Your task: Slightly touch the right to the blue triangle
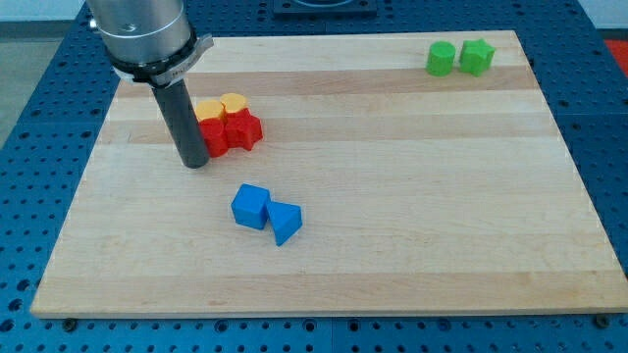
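Note:
The blue triangle [286, 222] lies on the wooden board [412, 196], below the middle-left of it, touching a blue cube [250, 207] on its left side. My tip [195, 162] rests on the board up and to the left of both blue blocks, well apart from them. The tip stands just left of a cluster of red and yellow blocks.
Two red blocks [233, 131] and two yellow blocks [221, 106] sit packed together right of the tip. Two green blocks [459, 57] stand side by side near the view's top right corner of the board. A blue perforated table surrounds the board.

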Robot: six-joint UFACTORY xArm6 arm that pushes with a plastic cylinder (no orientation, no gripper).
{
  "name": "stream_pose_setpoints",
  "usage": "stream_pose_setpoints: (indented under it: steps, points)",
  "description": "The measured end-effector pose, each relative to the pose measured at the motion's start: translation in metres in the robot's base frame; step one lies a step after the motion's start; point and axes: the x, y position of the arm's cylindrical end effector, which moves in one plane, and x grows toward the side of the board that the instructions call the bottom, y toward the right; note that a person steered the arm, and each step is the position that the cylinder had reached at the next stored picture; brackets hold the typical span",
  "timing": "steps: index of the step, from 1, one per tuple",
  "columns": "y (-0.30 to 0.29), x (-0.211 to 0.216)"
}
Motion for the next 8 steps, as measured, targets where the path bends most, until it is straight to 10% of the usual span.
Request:
stream_pose_setpoints:
  steps: [3,6,8]
  points:
    - [-0.003,0.005]
    - [-0.040,0.097]
    - [0.047,0.145]
